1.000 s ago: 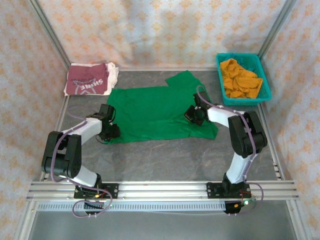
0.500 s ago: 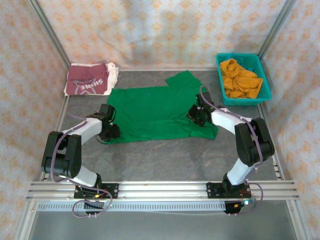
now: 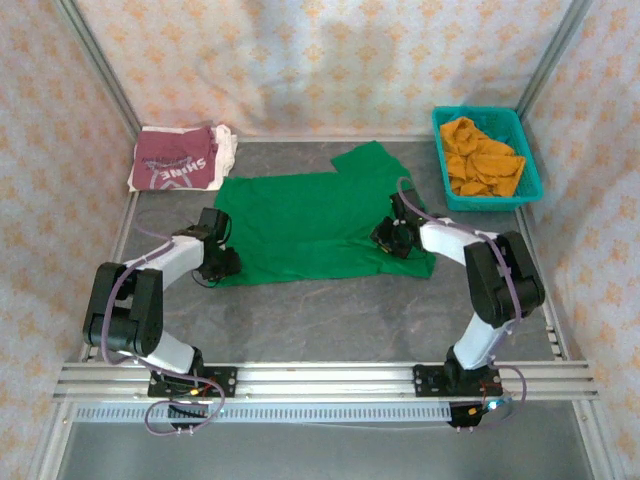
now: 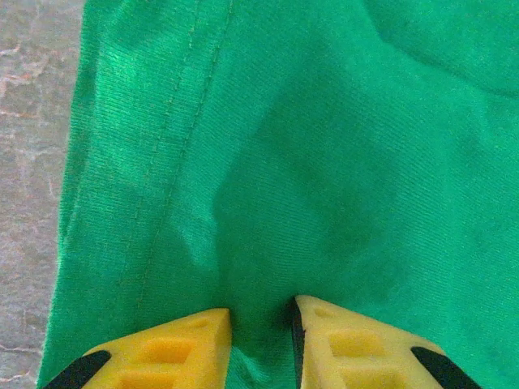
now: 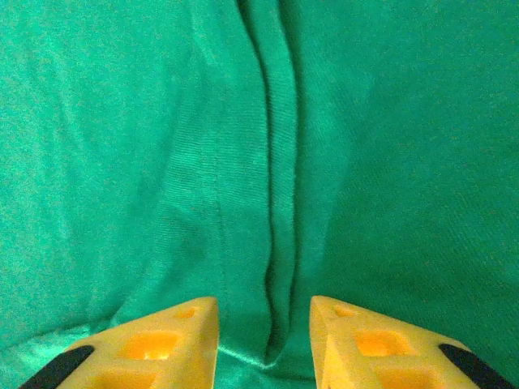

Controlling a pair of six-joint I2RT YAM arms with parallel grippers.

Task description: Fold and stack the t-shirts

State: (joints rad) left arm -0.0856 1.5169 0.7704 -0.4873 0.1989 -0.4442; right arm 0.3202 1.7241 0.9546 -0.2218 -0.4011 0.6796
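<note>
From above, we find the green tee (image 3: 300,225) spread mid-table, maroon tee (image 3: 178,160) at the far-left corner. Left wrist: left gripper (image 4: 258,324) sits parted near its edge, presumably for folding. Right wrist: right gripper (image 5: 263,324) parted astride a crease (image 5: 276,203).

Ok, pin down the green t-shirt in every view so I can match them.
Top external: green t-shirt spread flat, left gripper and right gripper on its ends.
Left wrist: hemmed edge beside grey table, at the fingertips.
Right wrist: creased cloth at the fingertips.
Landmark: the two grippers.
</note>
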